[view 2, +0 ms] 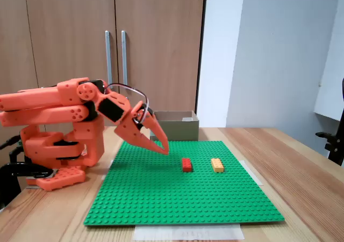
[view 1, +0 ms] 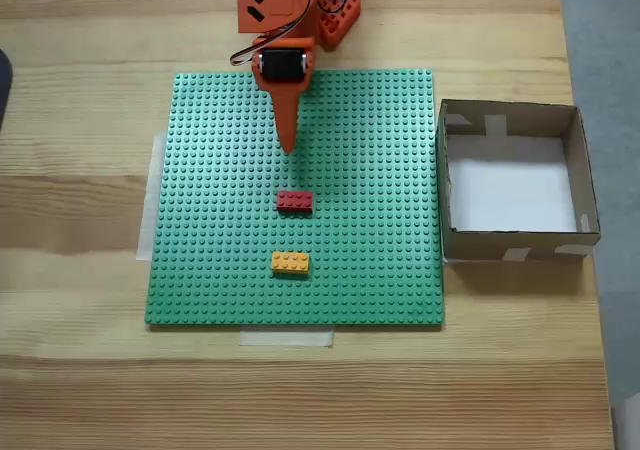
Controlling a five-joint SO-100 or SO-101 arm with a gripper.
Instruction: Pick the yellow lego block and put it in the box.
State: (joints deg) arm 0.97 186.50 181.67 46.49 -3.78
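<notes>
Gripper (view 1: 289,142) over baseplate (view 1: 200,220), jaws pressed together, empty. Yellow lego block (view 1: 290,262) lies beyond red brick (view 1: 294,201), straight ahead; long axis crosswise to reach.

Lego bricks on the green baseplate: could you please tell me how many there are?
2. The red brick sits near the middle of the green baseplate; the yellow lego block lies beyond it, farther from the arm.

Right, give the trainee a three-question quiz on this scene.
1. True or false: the box holds a brick.
2. In the top-down fixed view, which brick lies nearer the end effector? A) the red brick B) the yellow lego block
3. Fill in: both bricks sit on the green ____.

Key: 1 false; 2 A; 3 baseplate.
</notes>
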